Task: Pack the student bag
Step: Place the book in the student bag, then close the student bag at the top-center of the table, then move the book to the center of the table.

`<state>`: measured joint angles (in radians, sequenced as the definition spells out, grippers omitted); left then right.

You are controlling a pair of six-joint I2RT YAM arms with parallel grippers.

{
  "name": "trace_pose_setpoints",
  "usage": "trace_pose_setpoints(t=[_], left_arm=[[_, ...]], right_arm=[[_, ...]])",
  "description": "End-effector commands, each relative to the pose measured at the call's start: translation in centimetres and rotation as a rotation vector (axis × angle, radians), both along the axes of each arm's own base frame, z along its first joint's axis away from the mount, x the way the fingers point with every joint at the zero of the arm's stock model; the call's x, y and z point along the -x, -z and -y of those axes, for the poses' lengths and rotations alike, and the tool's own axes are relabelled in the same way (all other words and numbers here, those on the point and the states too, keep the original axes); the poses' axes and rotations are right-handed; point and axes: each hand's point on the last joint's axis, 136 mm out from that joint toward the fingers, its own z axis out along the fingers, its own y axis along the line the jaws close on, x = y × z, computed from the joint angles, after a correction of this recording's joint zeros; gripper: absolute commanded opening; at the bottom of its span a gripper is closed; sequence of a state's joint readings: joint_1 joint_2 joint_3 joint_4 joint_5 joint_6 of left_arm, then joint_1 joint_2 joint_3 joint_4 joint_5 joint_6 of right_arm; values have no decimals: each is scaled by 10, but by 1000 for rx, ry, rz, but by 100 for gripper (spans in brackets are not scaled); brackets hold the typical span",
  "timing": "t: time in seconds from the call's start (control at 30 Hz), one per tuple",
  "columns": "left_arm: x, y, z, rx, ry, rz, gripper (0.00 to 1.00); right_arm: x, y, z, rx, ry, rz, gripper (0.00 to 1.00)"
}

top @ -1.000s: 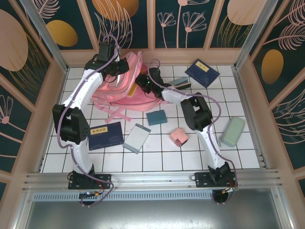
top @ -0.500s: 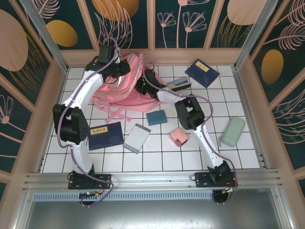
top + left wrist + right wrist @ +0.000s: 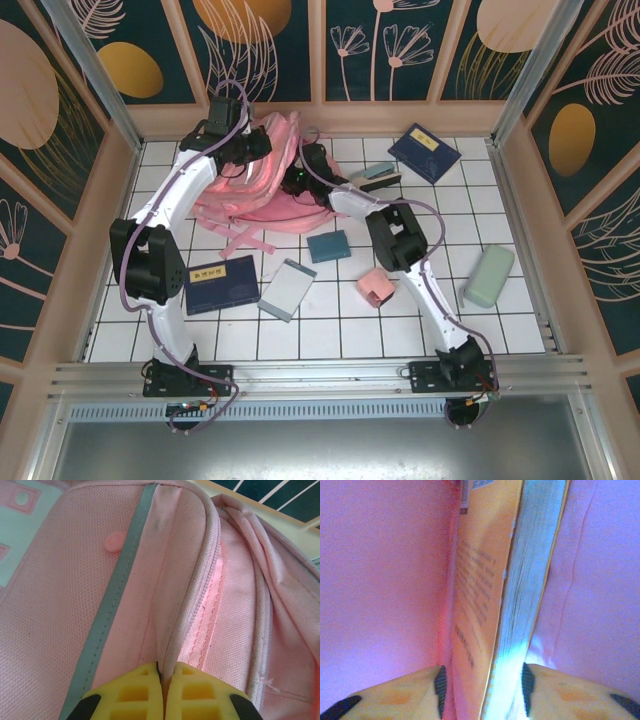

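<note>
The student bag [image 3: 262, 200] lies slumped on the far left part of the white tiled surface [image 3: 520, 330], close to the back wall, with its straps trailing toward the near side. Up close, its pink weave carries a grey-green reflective strip [image 3: 115, 595], a round pink snap [image 3: 114, 541] and a zip [image 3: 210, 590] along the mouth.

The left tool [image 3: 162, 672] is closed, its yellow fingers pinching a fold of the bag's fabric at the edge of the opening. The right tool [image 3: 484, 685] is inside the bag, pink cloth on both sides, and an orange-covered book [image 3: 480, 595] stands on edge between its fingers. The jaws sit apart on either side of the book; it is hard to tell whether they are pressing on it.

Out on the tiles, a dark blue book [image 3: 222, 283] lies beside a grey notebook [image 3: 287, 289] at the near left, and a small teal book [image 3: 328, 245] lies just below the bag. A small pink box [image 3: 376, 286] sits near the middle, a pale green case [image 3: 488, 275] at the right, and another dark blue book [image 3: 424, 152] at the far right.
</note>
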<state>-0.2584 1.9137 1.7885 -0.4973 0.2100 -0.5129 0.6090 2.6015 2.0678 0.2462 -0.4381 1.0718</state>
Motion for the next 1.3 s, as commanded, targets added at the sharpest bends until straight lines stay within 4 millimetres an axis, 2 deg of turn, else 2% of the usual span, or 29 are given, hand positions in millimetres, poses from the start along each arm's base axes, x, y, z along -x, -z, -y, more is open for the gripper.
trace_pose_setpoints(t=[0.0,0.1,0.37,0.4,0.5,0.53,0.63,0.73,0.87,0.97,1.1,1.27], left_arm=[[-11,-12,-35,-112,-126,70,0],[-14,2,-41,-147,-152,46,0],[-15,39,-29,-112,-110,-9,0],[-15,42,-25,-95,-92,-17,0],[-10,53,-15,-46,-52,-42,1],[-9,56,-13,-33,-46,-49,6],[-4,64,-7,-3,-23,-63,21],[0,64,-2,19,-6,-72,28],[4,59,2,31,13,-66,41],[8,52,5,34,20,-55,47],[18,42,16,44,42,-39,54],[31,34,34,69,75,-29,55]], right_arm=[[4,-54,25,40,14,103,50],[18,-62,44,97,17,123,51],[65,-59,119,301,86,130,50],[60,-60,145,329,134,121,50],[63,-59,190,402,200,99,49],[62,-57,204,423,225,94,46],[57,-52,249,474,314,68,33],[44,-46,289,544,387,67,30],[21,-32,342,653,477,29,4],[6,-23,375,710,533,-4,0],[-16,-12,413,758,598,-30,0],[-45,9,453,782,651,-105,0]])
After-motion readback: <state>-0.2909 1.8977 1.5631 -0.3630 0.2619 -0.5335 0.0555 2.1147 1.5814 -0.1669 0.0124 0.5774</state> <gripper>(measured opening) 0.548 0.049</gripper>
